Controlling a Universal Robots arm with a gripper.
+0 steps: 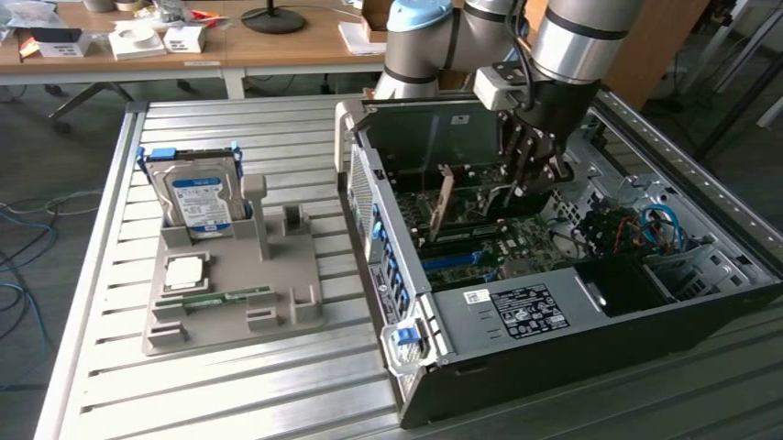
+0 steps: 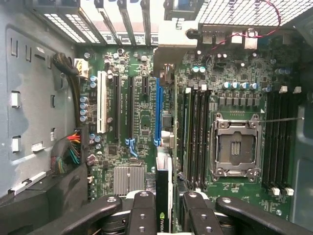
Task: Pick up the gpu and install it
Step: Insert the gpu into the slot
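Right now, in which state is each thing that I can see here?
gripper: shut on the gpu
gpu: held upright inside the computer case
computer case: lying on its side, open
hard drive: upright in a slot of the tray
memory stick: standing on its long edge in the tray
processor socket: empty

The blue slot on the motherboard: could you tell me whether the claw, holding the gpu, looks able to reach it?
Probably yes. The claw grips the gpu edge-on, roughly in line with the blue slot, and nothing appears to lie across that slot.
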